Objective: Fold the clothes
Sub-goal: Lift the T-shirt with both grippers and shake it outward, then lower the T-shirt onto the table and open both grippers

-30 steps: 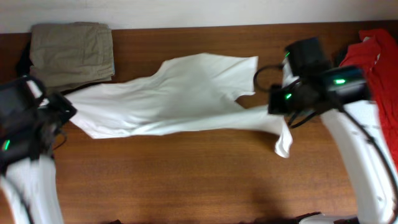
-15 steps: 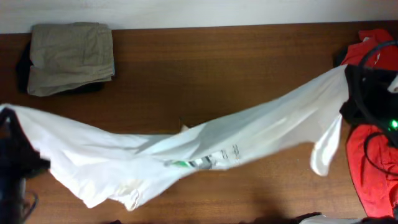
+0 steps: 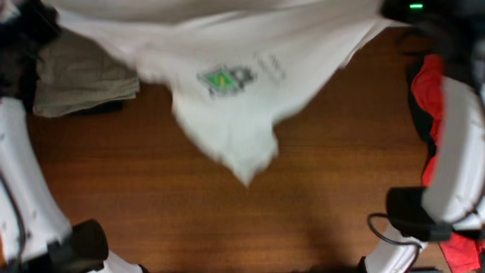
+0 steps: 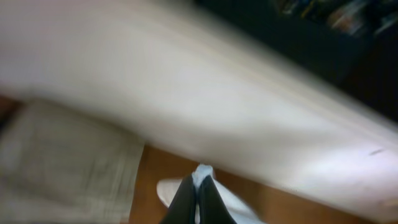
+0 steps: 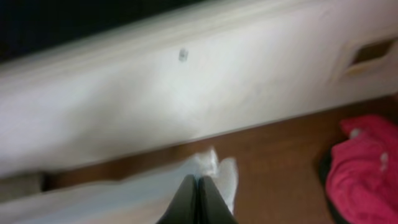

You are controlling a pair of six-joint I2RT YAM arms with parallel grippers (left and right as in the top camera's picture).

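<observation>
A white T-shirt [image 3: 227, 83] with a small green print hangs in the air across the far side of the table, blurred by motion, its lower part drooping to a point. My left gripper [image 4: 199, 183] is shut on one edge of the shirt [image 4: 205, 171] at the top left of the overhead view. My right gripper [image 5: 198, 180] is shut on the other edge [image 5: 214, 163] at the top right of the overhead view. The right gripper's tips are out of the overhead frame.
A folded khaki garment [image 3: 83, 76] lies at the far left, also in the left wrist view [image 4: 62, 162]. A pile of red clothes [image 3: 428, 91] lies at the right edge, seen in the right wrist view [image 5: 367, 162]. Brown wooden table [image 3: 227, 220] below.
Both arms swung the shirt from low near the front edge up and toward the far side. The shirt flipped, and the green print now faces the overhead camera.
</observation>
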